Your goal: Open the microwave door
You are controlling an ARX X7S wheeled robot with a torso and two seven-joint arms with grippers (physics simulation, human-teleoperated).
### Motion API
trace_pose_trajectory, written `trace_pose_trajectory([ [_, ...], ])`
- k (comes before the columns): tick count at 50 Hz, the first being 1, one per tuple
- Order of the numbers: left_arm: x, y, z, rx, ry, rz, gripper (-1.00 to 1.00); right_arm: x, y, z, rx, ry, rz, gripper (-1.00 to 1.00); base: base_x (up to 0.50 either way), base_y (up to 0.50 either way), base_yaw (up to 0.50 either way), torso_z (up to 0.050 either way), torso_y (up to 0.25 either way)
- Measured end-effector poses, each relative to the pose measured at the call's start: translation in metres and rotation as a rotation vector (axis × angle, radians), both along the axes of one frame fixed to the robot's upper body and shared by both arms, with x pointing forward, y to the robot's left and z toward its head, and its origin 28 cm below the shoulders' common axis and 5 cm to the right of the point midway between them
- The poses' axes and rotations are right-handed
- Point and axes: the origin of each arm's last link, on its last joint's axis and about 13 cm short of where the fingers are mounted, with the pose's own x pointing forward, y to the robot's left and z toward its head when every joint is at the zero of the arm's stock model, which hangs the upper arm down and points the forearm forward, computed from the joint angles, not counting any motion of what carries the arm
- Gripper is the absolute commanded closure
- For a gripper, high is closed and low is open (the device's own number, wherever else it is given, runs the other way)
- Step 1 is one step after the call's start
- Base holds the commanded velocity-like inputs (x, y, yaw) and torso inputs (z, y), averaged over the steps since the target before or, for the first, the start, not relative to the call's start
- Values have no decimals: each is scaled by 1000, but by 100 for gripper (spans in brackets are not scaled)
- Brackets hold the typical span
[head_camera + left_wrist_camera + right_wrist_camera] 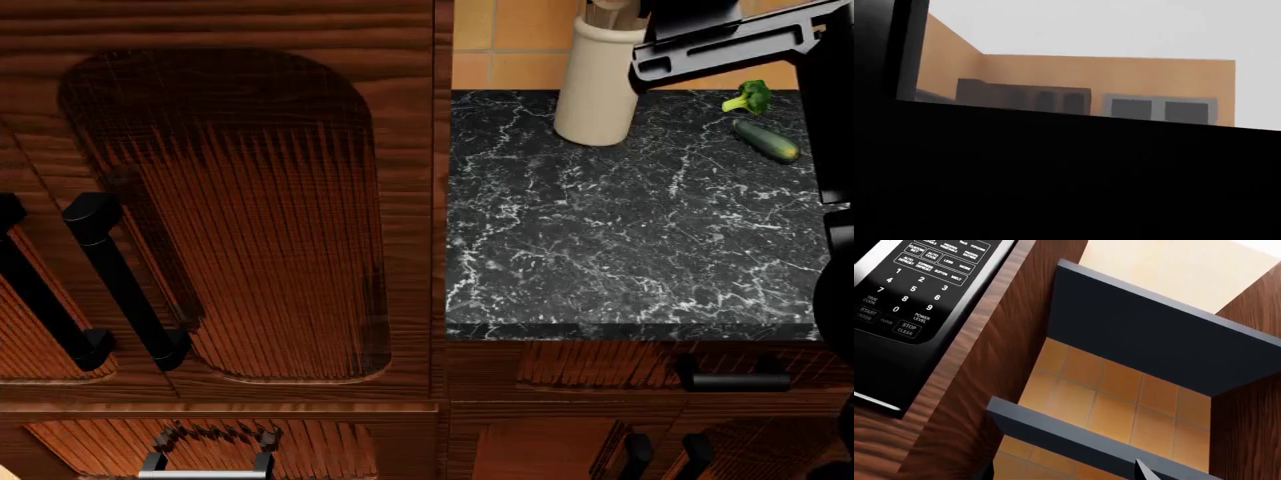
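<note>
Only the right wrist view shows the microwave (914,305), and just its control-panel side: a glossy black face with white-lettered function keys, a number pad, and START, POWER LEVEL and STOP/CLEAR buttons. A thin silver trim line runs near its edge. It sits set into dark wood cabinetry, touching the wood panel beside it; its door is not visible

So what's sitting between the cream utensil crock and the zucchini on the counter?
In the head view, a small broccoli floret lies between the crock and the zucchini, on the black marble counter, with the right arm crossing above.
</note>
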Motion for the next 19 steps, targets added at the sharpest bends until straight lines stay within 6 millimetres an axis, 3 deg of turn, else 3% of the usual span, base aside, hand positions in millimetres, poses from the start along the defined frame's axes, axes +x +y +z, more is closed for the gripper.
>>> trace_pose_trajectory([
  [19,-69,23,2,-18,2,168,-100,0,0,0,5,-1,13,-100,0,0,0,0,0],
])
